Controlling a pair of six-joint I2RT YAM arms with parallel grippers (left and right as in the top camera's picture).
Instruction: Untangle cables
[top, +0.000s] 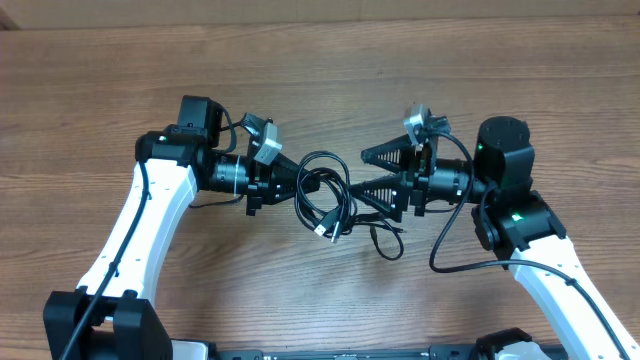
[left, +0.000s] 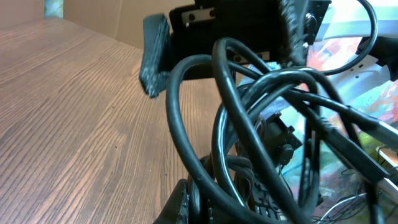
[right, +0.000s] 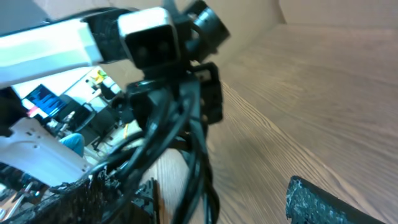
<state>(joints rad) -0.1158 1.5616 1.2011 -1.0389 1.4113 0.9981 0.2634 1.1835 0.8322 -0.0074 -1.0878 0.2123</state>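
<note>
The cables (top: 335, 195) are a tangle of thin black loops held up above the table between my two grippers, with a plug end (top: 320, 230) at the front and a loose strand (top: 385, 240) trailing right. My left gripper (top: 292, 186) is shut on the tangle's left side. In the left wrist view the loops (left: 249, 124) rise straight out of its shut fingers (left: 183, 202). My right gripper (top: 362, 170) stands open at the tangle's right side. In the right wrist view the cables (right: 196, 149) hang between its two fingers (right: 329, 202), closer to the left one, not clamped.
The wooden table (top: 320, 70) stretches bare behind and to both sides of the arms. The right arm's own thick black wire (top: 445, 255) loops over the table in front of it. Both white arm links run back to bases at the near edge.
</note>
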